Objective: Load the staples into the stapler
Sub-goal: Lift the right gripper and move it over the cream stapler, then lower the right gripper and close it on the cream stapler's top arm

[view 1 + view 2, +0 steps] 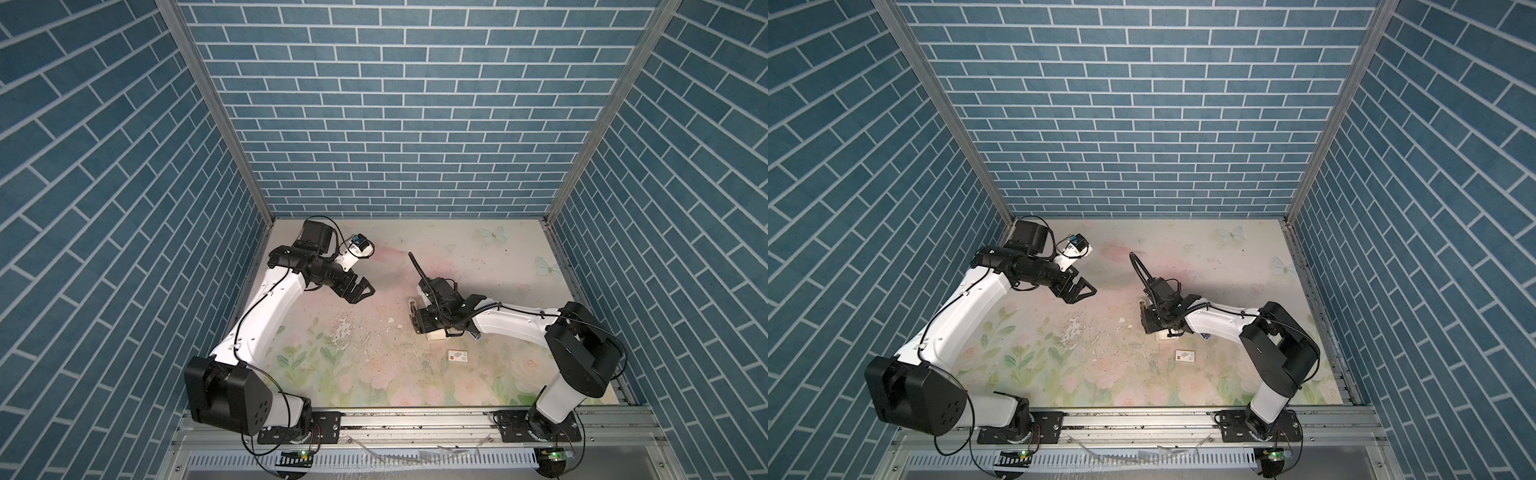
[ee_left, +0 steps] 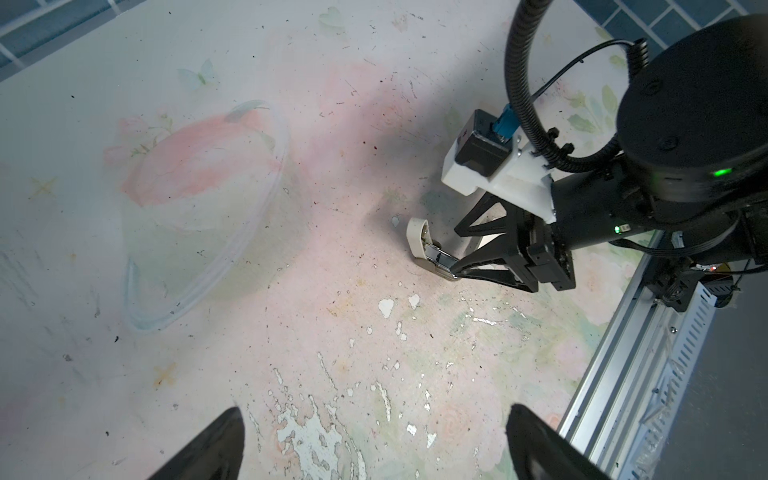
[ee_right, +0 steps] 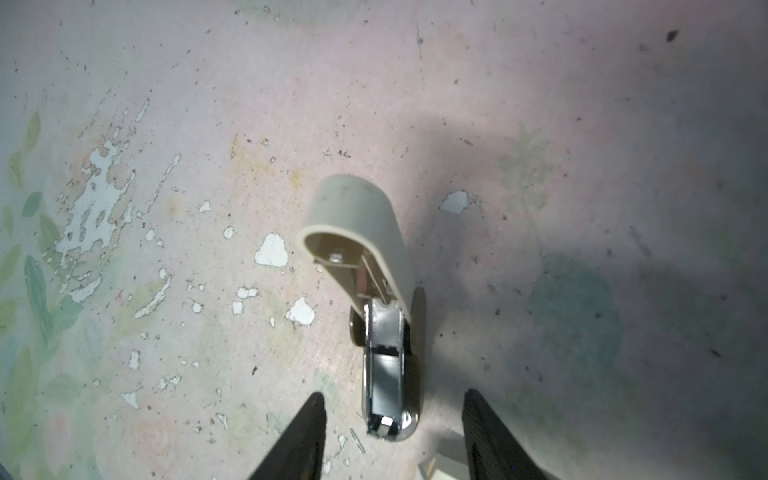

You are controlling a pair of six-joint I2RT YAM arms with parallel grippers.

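Stapler (image 3: 382, 316) lies open on the table (image 1: 478, 257), right of centre, with its cream lid (image 3: 357, 216) swung up.
The right gripper (image 3: 392, 395) straddles the stapler's metal channel (image 3: 384, 374), jaws apart and gripping nothing. The left gripper (image 2: 374, 415) hovers wide open and empty, well apart from it.

Both arms are made of smooth white tubes and chunky black joints. In a top view the left arm (image 1: 270, 307) has a big black block (image 1: 232, 399) at 7 o'clock, with five little holes in its round face. The right arm (image 1: 515, 322) has one like it at 4 o'clock. Thin black cables (image 1: 523, 310) run along them. Black plates (image 1: 324, 432) with silver screws sit under the bases. The left gripper (image 1: 371, 288) has black fingers like hollow triangles. The right wrist carries a white holder (image 2: 494, 183), a blue plug (image 2: 505, 124) and a ribbed black hose (image 2: 519, 83).
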